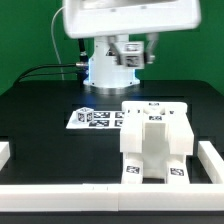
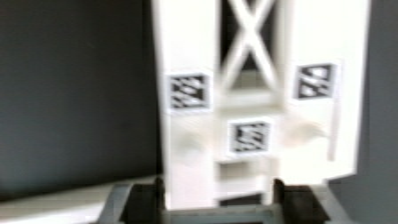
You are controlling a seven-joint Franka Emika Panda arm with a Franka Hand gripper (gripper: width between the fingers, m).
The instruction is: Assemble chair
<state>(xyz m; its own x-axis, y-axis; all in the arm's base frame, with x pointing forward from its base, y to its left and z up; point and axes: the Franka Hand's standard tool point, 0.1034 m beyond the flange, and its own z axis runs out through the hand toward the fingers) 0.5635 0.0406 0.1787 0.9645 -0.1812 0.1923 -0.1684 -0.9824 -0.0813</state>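
The partly built chair (image 1: 152, 140) stands near the table's front, a stack of chunky white tagged pieces. The gripper (image 1: 130, 52) hangs high under the big white arm (image 1: 125, 18), behind and above the chair; its fingertips are hard to make out there. In the wrist view a long white chair panel (image 2: 246, 90) with an X-shaped brace and three tags runs away from the gripper (image 2: 208, 197). A small white tagged block fills the space between the two dark fingers (image 2: 135, 200), so the gripper is shut on this white piece.
The marker board (image 1: 95, 118) lies flat on the black table at the exterior view's left of the chair. A white rail (image 1: 100, 196) borders the front, with short walls at both sides (image 1: 212, 160). Black cables trail behind at the left (image 1: 45, 72).
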